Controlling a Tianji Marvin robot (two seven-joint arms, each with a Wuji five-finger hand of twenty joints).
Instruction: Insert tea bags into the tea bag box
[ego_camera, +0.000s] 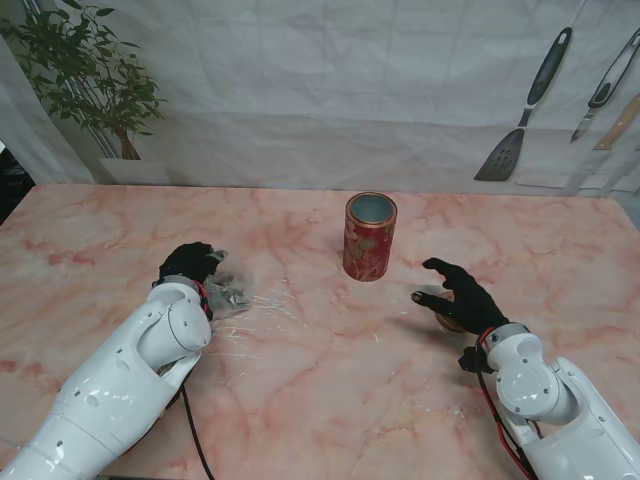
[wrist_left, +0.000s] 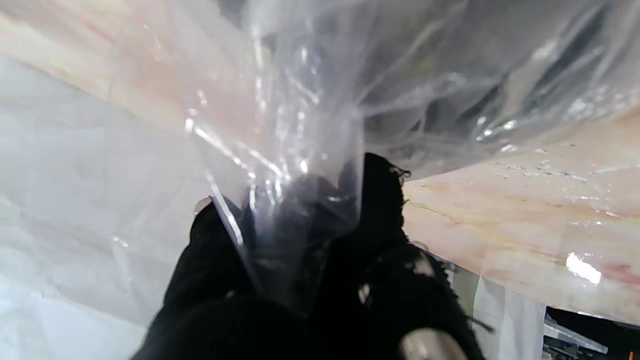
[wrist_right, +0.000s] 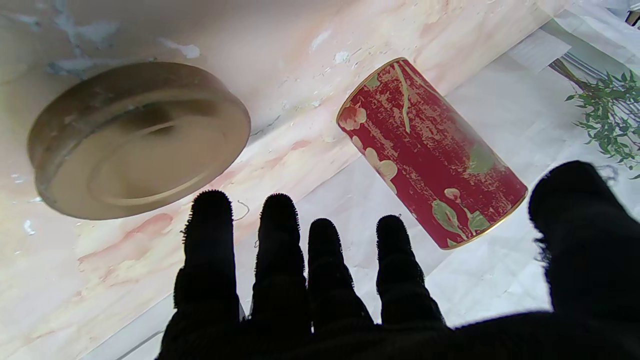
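The tea box is a red cylindrical tin (ego_camera: 369, 237) with gold flowers, standing upright and open-topped at mid-table; it also shows in the right wrist view (wrist_right: 430, 155). My left hand (ego_camera: 188, 264), in a black glove, is shut on a clear plastic bag (ego_camera: 230, 285) lying left of the tin. In the left wrist view the fingers (wrist_left: 375, 200) pinch the crumpled film of the bag (wrist_left: 310, 100); dark contents show dimly inside. My right hand (ego_camera: 462, 295) hovers open, fingers spread, over the tin's gold lid (wrist_right: 135, 140), which lies flat on the table.
The marble table (ego_camera: 320, 400) runs wide on all sides. A potted plant (ego_camera: 90, 75) is pictured on the backdrop at the far left. Kitchen utensils (ego_camera: 530, 110) are pictured on the backdrop at the far right.
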